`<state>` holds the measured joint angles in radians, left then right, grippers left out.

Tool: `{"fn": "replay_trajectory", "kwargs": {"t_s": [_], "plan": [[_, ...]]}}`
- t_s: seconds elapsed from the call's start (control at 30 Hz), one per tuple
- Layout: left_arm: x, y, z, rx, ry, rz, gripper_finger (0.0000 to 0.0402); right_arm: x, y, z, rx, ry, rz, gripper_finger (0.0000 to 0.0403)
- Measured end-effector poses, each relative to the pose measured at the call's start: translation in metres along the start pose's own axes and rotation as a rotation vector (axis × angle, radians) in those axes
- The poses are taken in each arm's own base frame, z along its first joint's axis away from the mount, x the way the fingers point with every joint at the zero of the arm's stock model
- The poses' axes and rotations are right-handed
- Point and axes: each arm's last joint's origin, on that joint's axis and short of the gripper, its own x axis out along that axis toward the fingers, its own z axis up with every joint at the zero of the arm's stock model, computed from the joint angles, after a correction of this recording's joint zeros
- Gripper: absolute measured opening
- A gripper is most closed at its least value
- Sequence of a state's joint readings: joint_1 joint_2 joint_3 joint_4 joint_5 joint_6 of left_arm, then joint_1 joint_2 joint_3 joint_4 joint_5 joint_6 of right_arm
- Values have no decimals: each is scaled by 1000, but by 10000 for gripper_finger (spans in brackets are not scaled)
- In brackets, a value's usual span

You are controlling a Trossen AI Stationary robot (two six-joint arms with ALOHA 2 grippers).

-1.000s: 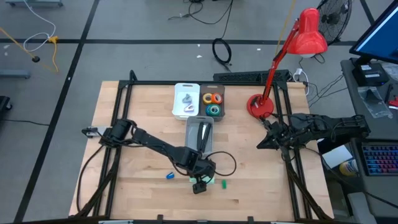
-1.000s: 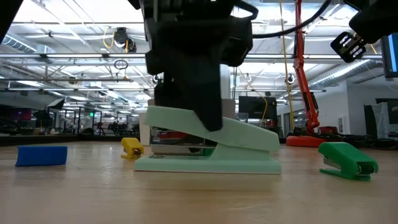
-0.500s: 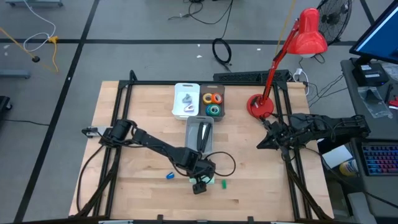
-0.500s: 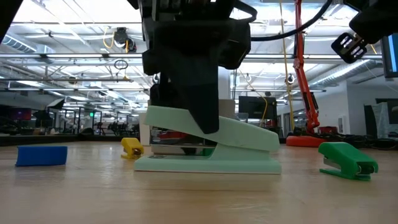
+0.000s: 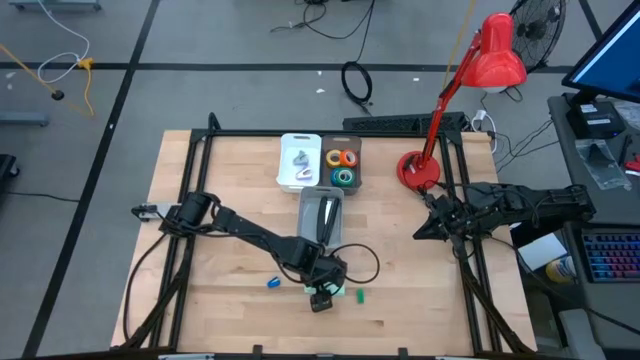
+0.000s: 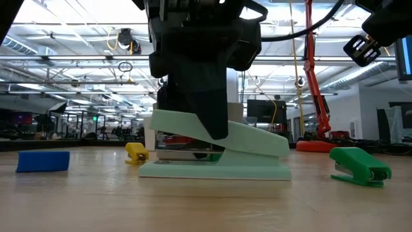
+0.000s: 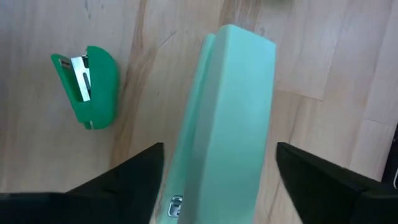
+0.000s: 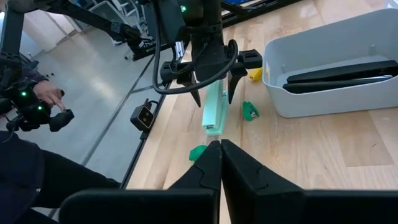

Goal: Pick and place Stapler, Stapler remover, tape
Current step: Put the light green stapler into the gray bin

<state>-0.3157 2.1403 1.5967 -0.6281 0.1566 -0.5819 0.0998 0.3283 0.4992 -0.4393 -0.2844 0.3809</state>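
A mint-green stapler (image 6: pixel 219 154) (image 7: pixel 230 118) lies flat on its base near the table's front edge. My left gripper (image 7: pixel 221 149) (image 5: pixel 322 292) comes down over it, open. Its two fingers stand on either side of the stapler's body, with a strip of wood showing in each gap. A small green stapler-like piece (image 7: pixel 87 87) (image 6: pixel 360 166) lies on the table beside the stapler. Tape rolls (image 5: pixel 342 165) sit in a brown tray at the back. My right gripper (image 8: pixel 220 152) (image 5: pixel 420 232) is shut and waits at the table's right edge.
A grey tray (image 5: pixel 322 235) (image 8: pixel 292 99) behind the stapler holds a black stapler. A white tray (image 5: pixel 285 165) stands beside the tape tray. A small blue piece (image 6: pixel 43 161) and a yellow one (image 6: pixel 136 152) lie nearby. A red lamp (image 5: pixel 420 170) stands back right. A person's hands (image 8: pixel 37 106) show beyond the table.
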Motion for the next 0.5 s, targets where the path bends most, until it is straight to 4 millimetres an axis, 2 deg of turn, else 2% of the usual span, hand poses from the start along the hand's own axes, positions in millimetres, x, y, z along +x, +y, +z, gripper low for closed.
{"fn": "replay_trajectory", "kwargs": {"t_s": [0.33,0.5], "plan": [[0,-3,-2,-33,63,-96,134,0,0,0,0,0,0,0],[0,-5,-3,-86,100,-146,132,0,0,0,0,0,0,0]]}}
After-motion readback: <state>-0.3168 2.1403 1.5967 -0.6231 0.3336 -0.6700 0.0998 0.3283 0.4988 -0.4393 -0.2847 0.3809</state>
